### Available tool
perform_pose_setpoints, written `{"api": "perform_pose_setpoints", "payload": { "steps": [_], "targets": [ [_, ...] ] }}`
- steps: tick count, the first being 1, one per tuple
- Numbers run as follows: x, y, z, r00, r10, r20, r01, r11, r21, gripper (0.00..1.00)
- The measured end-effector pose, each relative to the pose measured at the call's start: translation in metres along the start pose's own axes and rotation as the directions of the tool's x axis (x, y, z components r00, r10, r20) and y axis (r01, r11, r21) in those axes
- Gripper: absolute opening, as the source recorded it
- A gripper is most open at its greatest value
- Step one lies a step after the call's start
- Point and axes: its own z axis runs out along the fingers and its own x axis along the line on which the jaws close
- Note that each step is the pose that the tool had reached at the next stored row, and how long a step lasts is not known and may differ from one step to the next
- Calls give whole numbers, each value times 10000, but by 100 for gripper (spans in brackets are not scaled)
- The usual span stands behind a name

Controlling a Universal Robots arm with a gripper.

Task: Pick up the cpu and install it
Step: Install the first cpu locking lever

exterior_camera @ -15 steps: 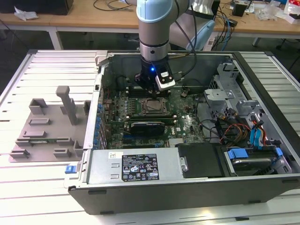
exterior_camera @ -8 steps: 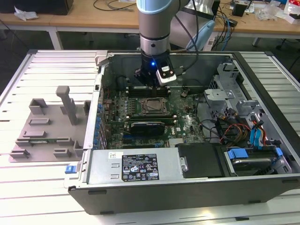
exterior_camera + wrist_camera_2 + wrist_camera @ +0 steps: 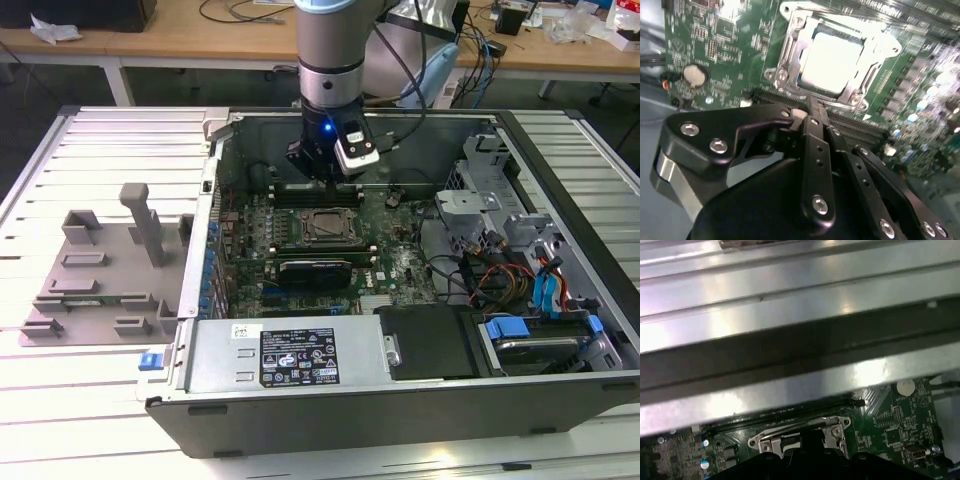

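The cpu [image 3: 832,65], a pale silvery square, lies flat inside the metal-rimmed socket frame [image 3: 790,55] on the green motherboard. In the exterior view the socket [image 3: 328,226] sits mid-board inside the open computer case [image 3: 400,400]. My gripper [image 3: 322,172] hangs above the board just behind the socket, toward the case's back wall. In the second wrist view its black fingers [image 3: 812,130] come together at the gripper tip [image 3: 809,103], just short of the socket's edge, with nothing held. The first wrist view shows the socket [image 3: 832,432] partly hidden behind the gripper's dark body.
A grey plastic tray [image 3: 100,270] with upright posts lies on the slatted table at the exterior view's left. The case holds a power supply [image 3: 290,355], drive cages and cables [image 3: 520,280]. The case's metal back wall [image 3: 790,330] stands close to the gripper.
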Motion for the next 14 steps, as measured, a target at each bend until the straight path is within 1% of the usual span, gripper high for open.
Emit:
{"api": "perform_pose_setpoints", "payload": {
  "steps": [1,3,6,8,11,12,13,14],
  "targets": [
    [-8,-36,0,10000,-9,18,9,9999,125,11],
    [-23,-107,-1,10000,-25,47,24,9995,300,11],
    [-37,-181,-3,10000,-36,69,33,9991,422,11],
    [-45,-222,-4,10000,-38,74,35,9990,444,11],
    [-46,-223,-4,10000,-54,73,51,9990,444,11],
    [-46,-223,-4,9999,-129,70,126,9990,439,11],
    [-46,-223,-3,9988,-495,58,492,9979,409,11],
    [-45,-223,-1,9964,-847,47,844,9957,382,11]
  ]
}}
